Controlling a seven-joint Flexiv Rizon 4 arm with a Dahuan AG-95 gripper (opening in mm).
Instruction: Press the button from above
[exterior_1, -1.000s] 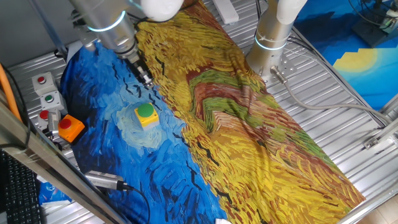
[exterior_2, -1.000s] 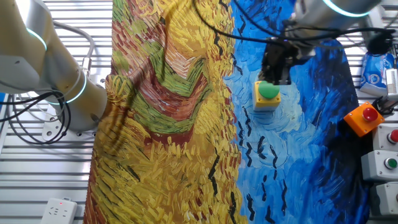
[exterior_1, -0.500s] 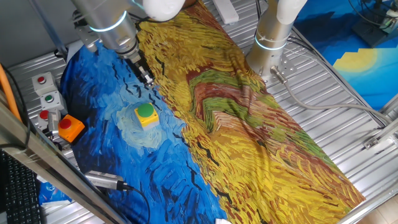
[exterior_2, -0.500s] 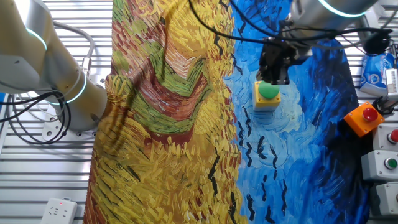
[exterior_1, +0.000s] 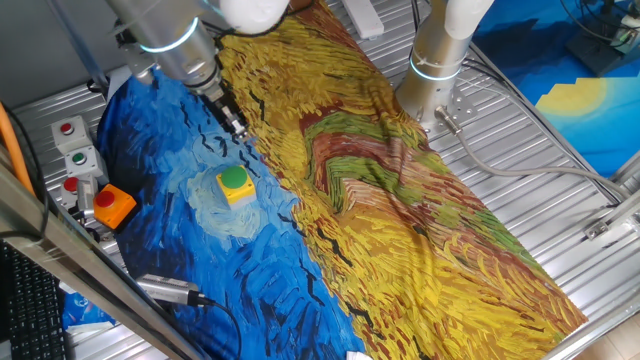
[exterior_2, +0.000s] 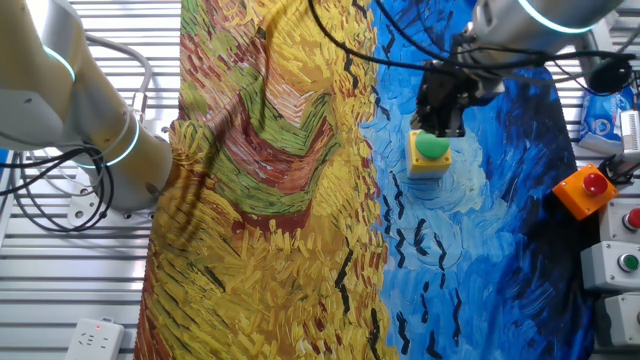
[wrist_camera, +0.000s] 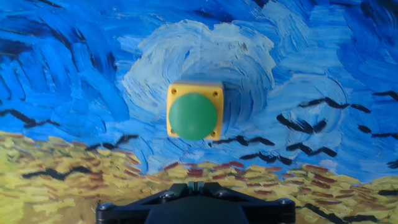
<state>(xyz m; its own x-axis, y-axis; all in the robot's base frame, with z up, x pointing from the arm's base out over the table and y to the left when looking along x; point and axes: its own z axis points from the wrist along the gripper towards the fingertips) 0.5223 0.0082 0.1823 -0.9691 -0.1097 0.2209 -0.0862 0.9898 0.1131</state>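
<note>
End effector (exterior_1: 236, 127) above cloth, apart from button (exterior_1: 234, 181); jaw state cannot be told. Button (wrist_camera: 193, 116) upright on bench cloth (exterior_1: 400, 200).

I see a round green plastic push-button (wrist_camera: 193, 116) on its yellow cube box, over a swirling blue-and-gold painted cloth (exterior_1: 420, 220).

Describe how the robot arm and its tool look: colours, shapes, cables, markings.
The arm is built of thick rounded links, white and light grey, with a silver-grey wrist section ringed by a glowing cyan band. A second cyan band circles the white column near the base. The narrow, dark tool is black and metallic. Black cables loop from the wrist. No lettering is legible.
</note>
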